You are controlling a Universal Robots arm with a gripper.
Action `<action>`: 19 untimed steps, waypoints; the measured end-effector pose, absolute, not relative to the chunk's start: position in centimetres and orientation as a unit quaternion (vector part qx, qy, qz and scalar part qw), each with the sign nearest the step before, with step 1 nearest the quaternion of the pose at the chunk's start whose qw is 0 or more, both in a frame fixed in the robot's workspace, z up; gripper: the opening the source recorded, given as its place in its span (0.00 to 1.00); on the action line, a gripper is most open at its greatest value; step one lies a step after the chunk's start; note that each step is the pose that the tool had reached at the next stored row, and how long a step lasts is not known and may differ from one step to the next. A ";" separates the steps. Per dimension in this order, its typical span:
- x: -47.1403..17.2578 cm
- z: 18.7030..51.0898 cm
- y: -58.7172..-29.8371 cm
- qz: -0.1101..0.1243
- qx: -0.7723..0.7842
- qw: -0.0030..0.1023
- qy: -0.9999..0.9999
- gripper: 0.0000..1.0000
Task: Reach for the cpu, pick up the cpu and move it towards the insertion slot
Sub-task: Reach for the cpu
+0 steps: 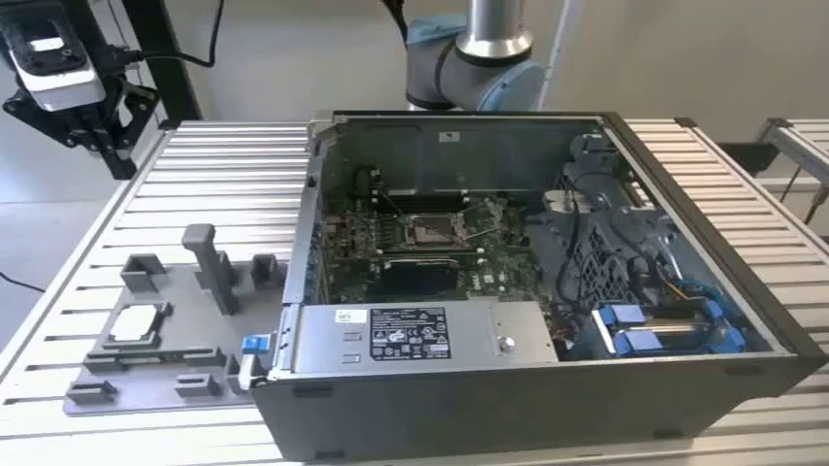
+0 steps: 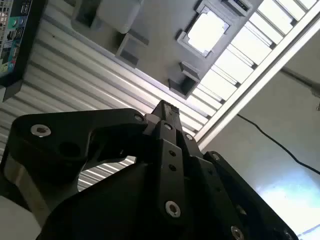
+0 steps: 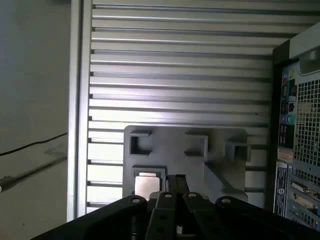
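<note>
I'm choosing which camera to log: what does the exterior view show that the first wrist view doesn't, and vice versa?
Exterior view: the insertion slot inside the open computer case. First wrist view: the case's rear port panel and a close-up of the claw. Both: the cpu seated in the grey fixture on the slatted table.

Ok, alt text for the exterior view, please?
The cpu lies in a grey fixture at the exterior view's left, beside the open computer case holding the insertion slot. The gripper hangs at upper left, clear of the cpu.

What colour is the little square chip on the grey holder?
The flat square chip is pale silver, clearest in the exterior view.
</note>
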State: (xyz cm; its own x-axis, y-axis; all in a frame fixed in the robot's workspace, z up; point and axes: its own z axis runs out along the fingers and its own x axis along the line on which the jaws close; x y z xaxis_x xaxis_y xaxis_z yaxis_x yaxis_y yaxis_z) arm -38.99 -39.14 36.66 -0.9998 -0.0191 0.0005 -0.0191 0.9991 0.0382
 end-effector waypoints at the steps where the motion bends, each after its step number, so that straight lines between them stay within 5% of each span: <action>1: -39.0 36.7 -39.1 -0.019 0.010 0.000 -1.000 0.00; 19: -40.0 36.7 -39.6 -0.019 0.010 0.000 -1.000 0.00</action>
State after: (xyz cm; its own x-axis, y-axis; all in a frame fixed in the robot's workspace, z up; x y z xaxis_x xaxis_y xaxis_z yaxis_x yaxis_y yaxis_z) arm -39.98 -39.56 36.66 -0.9998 -0.0192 -0.0009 -0.0192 0.9991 0.0382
